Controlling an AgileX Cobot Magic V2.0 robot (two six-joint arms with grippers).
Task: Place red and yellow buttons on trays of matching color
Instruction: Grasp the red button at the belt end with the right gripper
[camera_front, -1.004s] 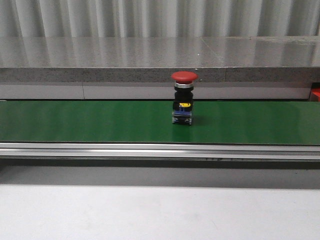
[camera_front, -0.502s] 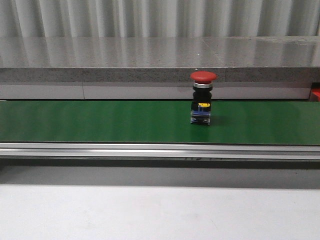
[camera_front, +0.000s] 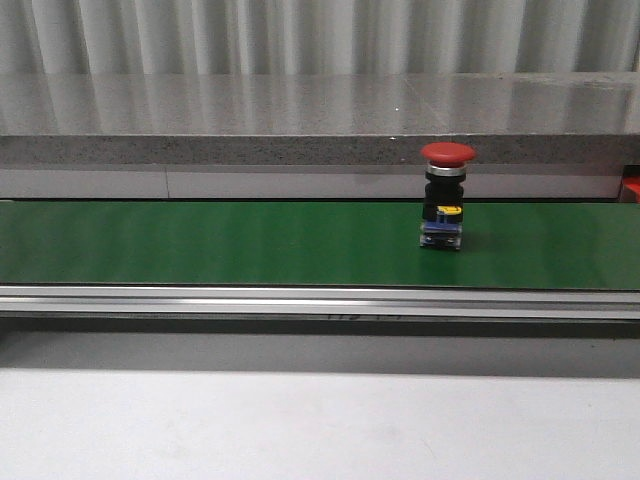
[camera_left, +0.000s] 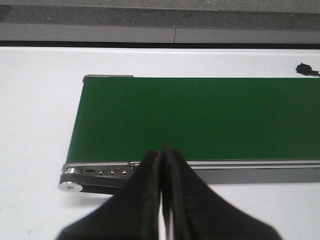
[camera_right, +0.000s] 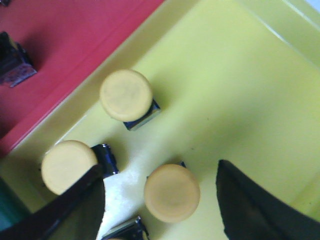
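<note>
A red-capped button (camera_front: 445, 200) with a black body and bluish base stands upright on the green conveyor belt (camera_front: 200, 245), right of centre. No gripper shows in the front view. My right gripper (camera_right: 160, 170) is open above the yellow tray (camera_right: 235, 85). One yellow-capped button (camera_right: 172, 192) stands between its fingers, apart from both. Two more yellow buttons (camera_right: 125, 95) (camera_right: 67, 166) stand on the same tray. My left gripper (camera_left: 161, 150) is shut and empty, above the near rail at the belt's end (camera_left: 107, 77).
A red tray (camera_right: 75, 35) adjoins the yellow one and holds a dark button body (camera_right: 12, 60) at the frame edge. Part of another button base (camera_right: 125, 231) shows by the right gripper's finger. A grey stone ledge (camera_front: 300, 120) runs behind the belt. A red object (camera_front: 631, 188) sits at the far right.
The red button has travelled to the right along the belt, staying upright. Nothing else in the front view has moved.
</note>
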